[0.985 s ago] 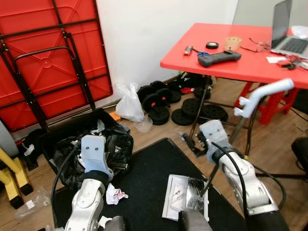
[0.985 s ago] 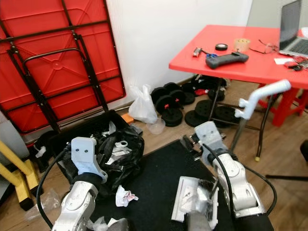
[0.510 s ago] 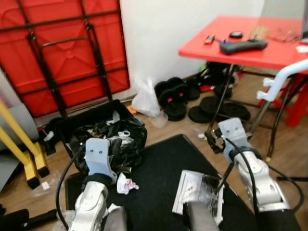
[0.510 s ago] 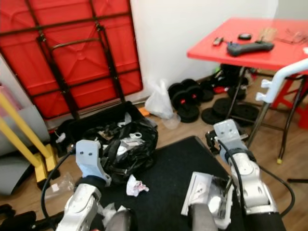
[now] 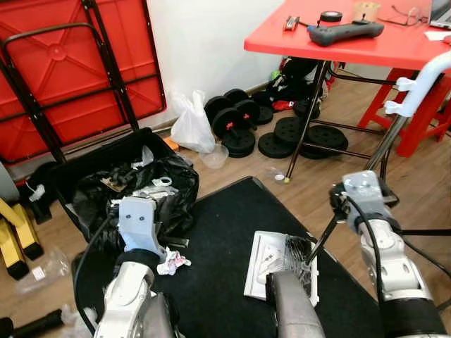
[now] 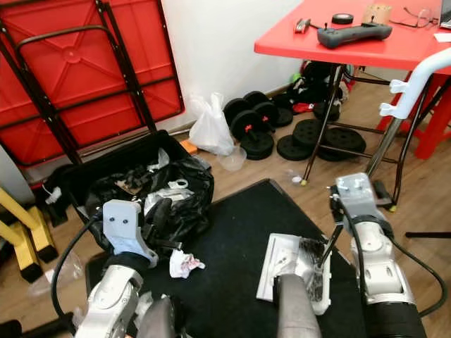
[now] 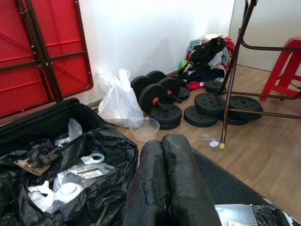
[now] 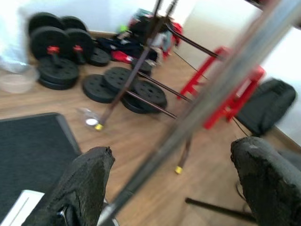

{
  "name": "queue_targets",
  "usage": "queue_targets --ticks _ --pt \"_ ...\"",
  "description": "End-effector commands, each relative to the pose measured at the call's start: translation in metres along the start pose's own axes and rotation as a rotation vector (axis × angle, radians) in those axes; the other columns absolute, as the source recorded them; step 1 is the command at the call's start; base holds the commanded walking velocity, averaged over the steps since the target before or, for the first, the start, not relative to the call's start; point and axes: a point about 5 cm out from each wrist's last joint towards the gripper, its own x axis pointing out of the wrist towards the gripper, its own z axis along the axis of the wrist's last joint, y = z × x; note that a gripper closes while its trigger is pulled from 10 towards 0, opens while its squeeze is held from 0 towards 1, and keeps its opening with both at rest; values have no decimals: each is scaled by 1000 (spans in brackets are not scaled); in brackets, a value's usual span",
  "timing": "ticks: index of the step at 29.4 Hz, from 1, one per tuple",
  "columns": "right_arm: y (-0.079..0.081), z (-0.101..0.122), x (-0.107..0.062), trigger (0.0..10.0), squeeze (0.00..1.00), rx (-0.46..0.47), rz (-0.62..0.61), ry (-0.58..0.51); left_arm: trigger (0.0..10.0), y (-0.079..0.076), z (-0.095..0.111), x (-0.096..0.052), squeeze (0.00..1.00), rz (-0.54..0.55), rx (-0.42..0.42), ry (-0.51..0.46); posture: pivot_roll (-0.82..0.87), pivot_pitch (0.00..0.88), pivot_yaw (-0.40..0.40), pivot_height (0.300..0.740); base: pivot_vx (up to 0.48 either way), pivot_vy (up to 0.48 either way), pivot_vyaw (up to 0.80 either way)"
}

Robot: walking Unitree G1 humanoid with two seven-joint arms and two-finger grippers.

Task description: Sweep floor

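On the black mat (image 5: 225, 246) sits a white dustpan (image 5: 280, 264) with the broom's dark bristles in it, a crumpled paper scrap (image 5: 171, 262) lying on the mat off to its left. Right claw (image 8: 164, 183) is spread wide, fingers either side of the broom's metal pole (image 8: 207, 99) without clamping it; pole runs up past the red tabletop (image 5: 366, 39) to a pale handle (image 5: 423, 81). Left claw (image 7: 168, 181) has its fingers pressed together, holding nothing, aimed toward the black trash bag (image 5: 134, 193) full of litter. Behind: folded red table (image 5: 70, 77) against the wall, white plastic bag (image 5: 192, 127), clear cup (image 5: 213, 156), weight plates (image 5: 289, 134) on the wooden floor (image 5: 331, 176).
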Motion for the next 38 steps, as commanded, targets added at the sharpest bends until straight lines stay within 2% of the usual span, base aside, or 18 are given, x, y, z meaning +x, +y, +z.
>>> queue_targets --ticks 1,3,4,5,7,10,11,12,14,19,23,28,34,38 --pt "-4 -10 0 10000 0 24 -16 42 10000 -3 0 -2 0 -39 2 11 -207 0 -9 510 0 0 0" --pt "-4 -10 0 10000 0 24 -16 42 10000 -3 0 -2 0 -39 2 11 -207 0 -9 510 0 0 0" --pt "-3 -13 1 10000 0 67 -3 55 10000 -3 0 -2 0 -44 2 11 -206 0 -8 505 0 0 0" --pt "-3 -13 1 10000 0 67 -3 55 10000 -3 0 -2 0 -44 2 11 -206 0 -8 505 0 0 0" --pt "0 -16 4 10000 0 160 58 71 10000 -4 1 -3 0 -52 0 12 -206 0 -7 495 0 0 0" --pt "0 -16 6 10000 0 190 78 71 10000 -5 1 -3 0 -54 -1 13 -206 0 -7 490 0 0 0" --pt "2 -10 11 10000 0 254 134 42 10000 -5 1 -4 0 -56 -2 14 -205 0 -4 480 0 0 0" --pt "2 -10 11 10000 0 254 134 42 10000 -5 1 -4 0 -56 -2 14 -205 0 -4 480 0 0 0" --pt "4 -5 15 10000 0 329 188 34 10000 -5 1 -4 0 -58 -2 15 -205 0 -3 470 0 0 0" --pt "3 -3 20 10000 0 417 216 53 10000 -6 2 -3 0 -60 -2 15 -203 0 -2 455 0 0 0" --pt "1 -4 24 10000 0 424 205 62 10000 -6 2 -3 0 -61 -3 14 -203 0 -3 445 0 0 0" --pt "-4 -5 29 10000 0 361 158 54 10000 -6 2 -3 0 -62 -4 12 -202 0 -2 430 0 0 0" --pt "-5 12 39 10000 0 451 202 -45 10000 -7 3 -5 0 -66 -4 11 -191 0 1 410 0 0 0" --pt "-6 16 41 10000 0 467 222 -68 10000 -7 3 -5 0 -66 -7 12 -191 0 3 410 0 0 0"
